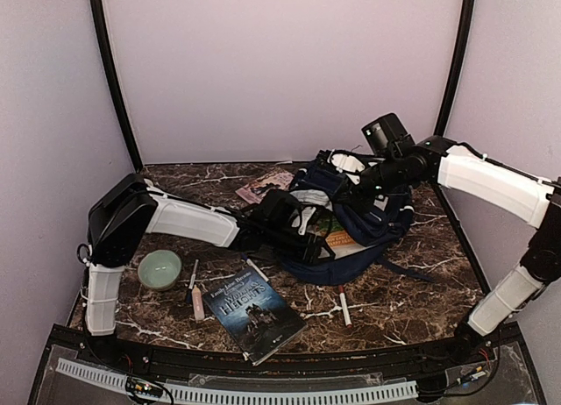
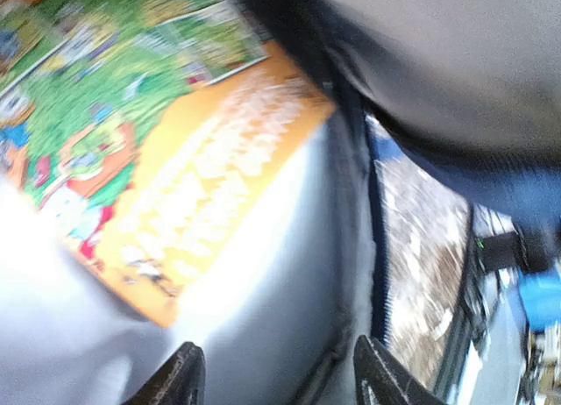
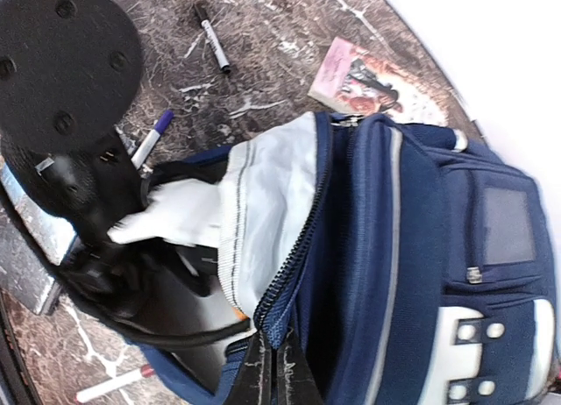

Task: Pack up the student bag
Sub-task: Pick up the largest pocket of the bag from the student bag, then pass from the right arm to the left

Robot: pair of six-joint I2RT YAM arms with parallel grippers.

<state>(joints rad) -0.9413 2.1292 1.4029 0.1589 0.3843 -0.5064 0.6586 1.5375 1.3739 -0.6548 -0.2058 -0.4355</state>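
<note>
The student bag (image 1: 368,225) lies open at the table's middle right, navy with a pale lining; it also shows in the right wrist view (image 3: 412,247). My left gripper (image 1: 302,223) is inside the bag's opening. In the left wrist view it (image 2: 280,383) is open and empty over the grey lining (image 2: 263,282), with an orange and green picture book (image 2: 158,133) lying in the bag just beyond the fingertips. My right gripper (image 3: 279,365) is shut on the bag's zipper edge and holds the flap up; it also shows in the top view (image 1: 370,181).
A dark "Wuthering Heights" book (image 1: 254,313) lies front centre. A green bowl (image 1: 159,269) and pens (image 1: 195,291) sit front left. A white marker (image 1: 344,304) lies before the bag. A pink book (image 1: 263,186) lies behind it. A black marker (image 3: 213,37) is left of the bag.
</note>
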